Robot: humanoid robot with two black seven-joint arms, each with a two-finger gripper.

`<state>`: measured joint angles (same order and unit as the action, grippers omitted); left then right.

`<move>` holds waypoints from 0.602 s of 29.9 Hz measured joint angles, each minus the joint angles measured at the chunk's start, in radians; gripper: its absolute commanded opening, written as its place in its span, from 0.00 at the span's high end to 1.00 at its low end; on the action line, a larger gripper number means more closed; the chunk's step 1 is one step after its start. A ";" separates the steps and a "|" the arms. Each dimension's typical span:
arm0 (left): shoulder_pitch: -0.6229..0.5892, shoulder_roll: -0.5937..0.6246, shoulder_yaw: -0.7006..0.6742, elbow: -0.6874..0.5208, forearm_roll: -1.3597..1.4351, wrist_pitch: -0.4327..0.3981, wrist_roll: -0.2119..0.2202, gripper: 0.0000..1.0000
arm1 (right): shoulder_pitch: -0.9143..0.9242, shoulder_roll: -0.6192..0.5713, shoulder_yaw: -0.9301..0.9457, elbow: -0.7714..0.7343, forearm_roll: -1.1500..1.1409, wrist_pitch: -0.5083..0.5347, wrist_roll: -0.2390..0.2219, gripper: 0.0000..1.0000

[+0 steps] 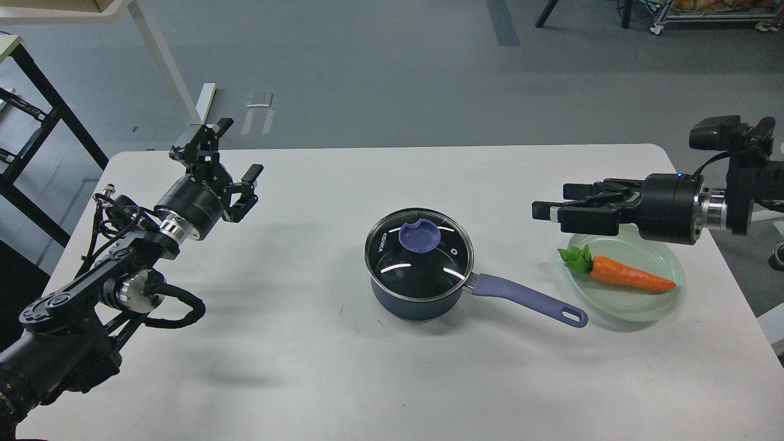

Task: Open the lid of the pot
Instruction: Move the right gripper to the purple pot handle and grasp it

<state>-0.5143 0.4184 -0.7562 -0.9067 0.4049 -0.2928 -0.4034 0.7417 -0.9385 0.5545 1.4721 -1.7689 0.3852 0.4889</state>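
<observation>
A dark blue saucepan (416, 300) stands at the table's middle, its purple handle (527, 299) pointing right and toward me. The glass lid (422, 260) sits shut on it, with a purple knob (418, 236) on top. My left gripper (239, 149) is open and empty, raised over the table's far left, well away from the pot. My right gripper (553, 201) is open and empty, lying level and pointing left, to the right of the pot and above the plate's far edge.
A pale green plate (640, 309) at the right holds an orange carrot (631, 277) with green leaves. The white table (343, 380) ends close beyond the plate on the right. A black rack (24, 141) stands off the table's left.
</observation>
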 measured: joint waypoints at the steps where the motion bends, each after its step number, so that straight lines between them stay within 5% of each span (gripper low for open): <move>1: 0.000 0.000 0.000 -0.001 0.000 -0.001 0.000 0.01 | -0.001 0.000 -0.013 0.005 -0.046 -0.010 0.000 0.00; 18: 0.011 0.001 0.000 -0.038 0.000 0.009 0.000 0.01 | 0.005 0.060 -0.196 0.029 -0.199 -0.032 0.000 0.01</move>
<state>-0.5030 0.4195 -0.7562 -0.9447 0.4050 -0.2840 -0.4034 0.7463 -0.8784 0.3582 1.5013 -1.9681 0.3528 0.4885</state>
